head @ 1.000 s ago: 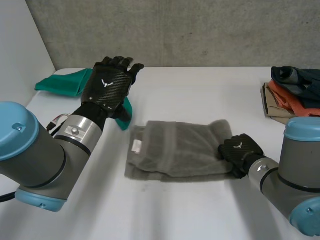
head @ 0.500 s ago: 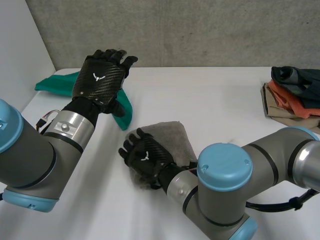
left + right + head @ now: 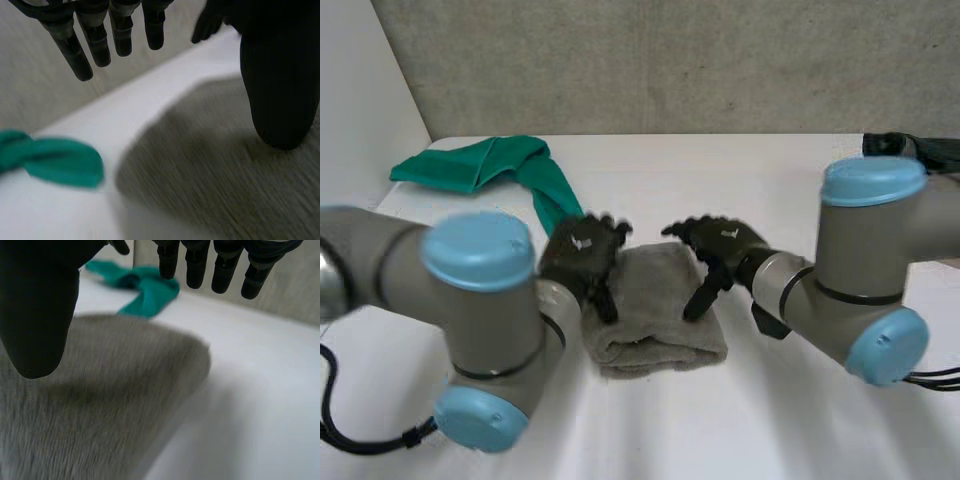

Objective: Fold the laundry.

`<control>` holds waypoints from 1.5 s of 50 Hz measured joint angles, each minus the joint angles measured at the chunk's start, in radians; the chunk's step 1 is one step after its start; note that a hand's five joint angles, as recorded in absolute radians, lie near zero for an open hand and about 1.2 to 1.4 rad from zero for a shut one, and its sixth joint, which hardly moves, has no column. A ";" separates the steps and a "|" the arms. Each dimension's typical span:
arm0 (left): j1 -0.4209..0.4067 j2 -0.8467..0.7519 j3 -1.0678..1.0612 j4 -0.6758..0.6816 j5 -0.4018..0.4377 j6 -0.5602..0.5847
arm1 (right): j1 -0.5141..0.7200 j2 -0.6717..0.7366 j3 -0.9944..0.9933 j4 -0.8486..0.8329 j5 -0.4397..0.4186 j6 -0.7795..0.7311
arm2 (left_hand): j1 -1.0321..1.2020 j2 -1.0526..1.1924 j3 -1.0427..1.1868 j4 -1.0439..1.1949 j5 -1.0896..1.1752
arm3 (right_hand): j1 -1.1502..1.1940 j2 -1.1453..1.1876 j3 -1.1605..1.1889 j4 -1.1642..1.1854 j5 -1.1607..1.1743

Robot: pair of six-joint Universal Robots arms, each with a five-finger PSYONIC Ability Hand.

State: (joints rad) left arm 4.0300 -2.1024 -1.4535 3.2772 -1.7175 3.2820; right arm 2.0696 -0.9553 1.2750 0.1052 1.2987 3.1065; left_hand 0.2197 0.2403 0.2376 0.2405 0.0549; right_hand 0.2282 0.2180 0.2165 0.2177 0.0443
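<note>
Soft, even light from above, white table bright, wall behind it dull, grey towel dimmer, faint soft shadow along its near edge

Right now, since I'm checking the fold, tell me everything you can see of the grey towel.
The grey towel is a fuzzy, terry-like cloth, folded into a compact thick pad with stacked layers showing at its near edge. It lies flat on the white table. The left hand hangs over its left side and the right hand over its right, both open. A green cloth lies apart behind it.
</note>
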 measured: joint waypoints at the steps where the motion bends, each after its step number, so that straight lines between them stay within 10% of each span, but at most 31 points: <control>1: -0.008 -0.020 -0.001 -0.008 -0.010 0.003 | 0.001 0.027 -0.016 0.015 0.000 -0.011 | 0.000 0.000 0.000 0.000 0.000 | 0.000 0.000 0.000 0.000 0.000; 22: 0.033 0.062 0.054 -0.075 0.023 0.193 | 0.016 -0.074 0.085 -0.082 0.167 -0.332 | -0.003 -0.013 -0.007 -0.017 -0.006 | 0.000 0.000 0.000 0.000 -0.001; 43: 0.190 0.331 0.117 -0.182 0.767 -0.030 | 0.202 -0.097 0.544 -0.631 0.163 -0.393 | -0.003 -0.014 -0.007 -0.017 -0.006 | 0.000 -0.004 0.000 0.000 -0.001; 54: 0.206 0.329 0.108 -0.180 0.774 -0.078 | 0.198 -0.013 0.480 -0.741 0.163 -0.440 | -0.003 -0.014 -0.007 -0.017 -0.006 | 0.120 0.125 0.131 0.130 0.128; 62: 0.223 0.330 0.108 -0.176 0.768 -0.078 | 0.197 0.037 0.376 -0.764 0.149 -0.430 | -0.003 -0.014 -0.007 -0.017 -0.006 | 0.787 0.888 0.886 0.888 0.832; 75: 0.223 0.338 0.107 -0.170 0.765 -0.080 | 0.112 0.017 0.168 -0.763 0.110 -0.401 | -0.003 -0.014 -0.007 -0.017 -0.006 | 0.792 0.913 0.932 0.979 0.876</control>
State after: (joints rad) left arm 4.2530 -1.7641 -1.3469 3.1072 -0.9525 3.2020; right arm 2.1820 -0.9383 1.4434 -0.6581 1.4089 2.7055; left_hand 0.2164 0.2262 0.2303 0.2232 0.0493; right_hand 1.0198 1.1309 1.1482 1.1966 0.9203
